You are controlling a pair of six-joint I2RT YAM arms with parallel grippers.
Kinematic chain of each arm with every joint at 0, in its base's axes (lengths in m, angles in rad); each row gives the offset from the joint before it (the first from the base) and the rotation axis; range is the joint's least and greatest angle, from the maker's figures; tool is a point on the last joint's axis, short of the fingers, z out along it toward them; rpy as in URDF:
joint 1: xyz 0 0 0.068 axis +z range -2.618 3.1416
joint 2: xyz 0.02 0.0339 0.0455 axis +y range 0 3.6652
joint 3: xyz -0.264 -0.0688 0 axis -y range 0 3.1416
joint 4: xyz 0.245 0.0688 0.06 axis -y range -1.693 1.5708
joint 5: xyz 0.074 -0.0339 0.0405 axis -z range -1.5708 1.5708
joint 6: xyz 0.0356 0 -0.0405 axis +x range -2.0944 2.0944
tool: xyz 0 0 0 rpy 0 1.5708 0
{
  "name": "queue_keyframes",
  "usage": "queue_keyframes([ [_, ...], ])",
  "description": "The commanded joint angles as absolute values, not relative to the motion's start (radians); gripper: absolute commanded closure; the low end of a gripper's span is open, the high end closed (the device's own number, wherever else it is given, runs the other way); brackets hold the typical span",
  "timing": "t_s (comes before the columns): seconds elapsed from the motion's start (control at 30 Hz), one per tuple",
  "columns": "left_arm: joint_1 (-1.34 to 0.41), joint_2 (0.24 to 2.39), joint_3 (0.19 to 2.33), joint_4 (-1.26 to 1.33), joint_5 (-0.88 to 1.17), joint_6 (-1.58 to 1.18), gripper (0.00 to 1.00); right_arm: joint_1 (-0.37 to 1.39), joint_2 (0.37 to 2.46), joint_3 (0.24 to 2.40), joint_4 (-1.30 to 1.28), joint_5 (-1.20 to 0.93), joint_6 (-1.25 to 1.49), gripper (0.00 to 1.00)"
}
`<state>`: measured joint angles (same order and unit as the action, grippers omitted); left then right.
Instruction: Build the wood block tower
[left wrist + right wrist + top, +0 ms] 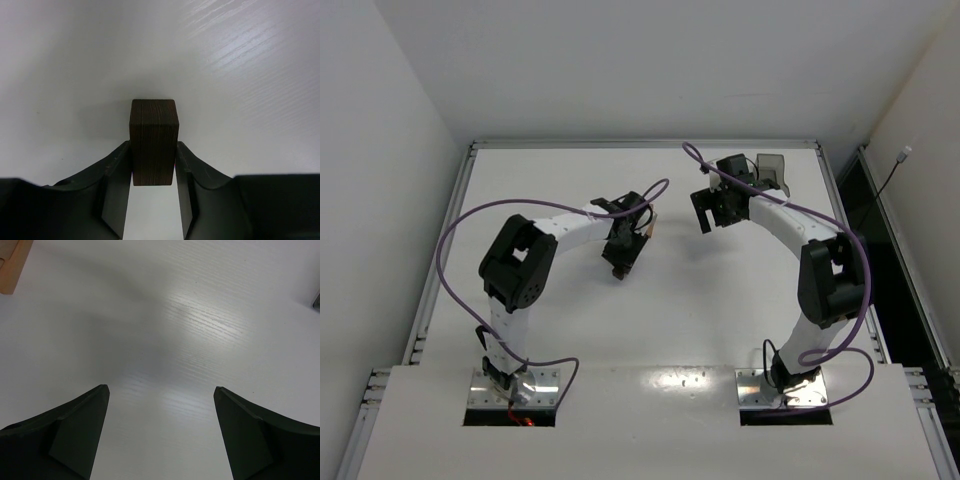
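Start with your left gripper (153,159): its two fingers are clamped on the lower half of a dark brown block (153,134), held upright, with the top half standing clear above the pads. Only bare white table (250,75) shows beyond the block in the wrist view, so I judge it is seated on the table rather than being carried.

In the overhead view a light tan piece (648,229) sits just beside that gripper, on its far right side. It is probably the lower part of the tower, though too little of it shows to tell whether it is one piece or a stack.

The step in hand, then, looks like capping: the dark block goes on top of the tan wood. For the next move you'd need the block centred over the tan top face and level before you lower it. Let go only once it rests flat — a narrow stack will tip if nudged.

Your right gripper (160,389) is spread wide and empty, hovering over bare table near the left one.

Farthest off, a translucent grey tray (777,170) stands by the back right corner.

No brand, label or writing can be read anywhere.
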<state>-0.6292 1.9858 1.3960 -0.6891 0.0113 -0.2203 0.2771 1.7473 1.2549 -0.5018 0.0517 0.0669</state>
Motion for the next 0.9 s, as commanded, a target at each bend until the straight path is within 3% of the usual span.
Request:
queue_keyframes([
  [0.0, -0.641, 1.991, 1.419, -0.675, 0.005, -0.219, 0.68, 0.275, 1.724, 1.264, -0.472, 0.051, 0.060, 0.17],
  [0.07, -0.641, 1.991, 1.430, -0.675, 0.005, -0.219, 0.71, 0.275, 1.724, 1.264, -0.472, 0.051, 0.060, 0.17],
  [0.3, -0.641, 1.892, 1.463, -0.704, -0.030, -0.230, 1.00, 0.275, 1.724, 1.264, -0.472, 0.051, 0.060, 0.17],
  [0.43, -0.641, 1.801, 1.485, -0.701, -0.040, -0.279, 1.00, 0.275, 1.715, 1.264, -0.472, 0.051, 0.060, 0.17],
  [0.6, -0.641, 1.809, 1.662, -0.742, -0.014, -0.301, 1.00, 0.285, 1.715, 1.264, -0.472, 0.051, 0.060, 0.17],
  [0.87, -0.598, 1.988, 1.960, -0.827, -0.021, -0.262, 1.00, 0.285, 1.715, 1.264, -0.482, 0.051, 0.060, 0.17],
])
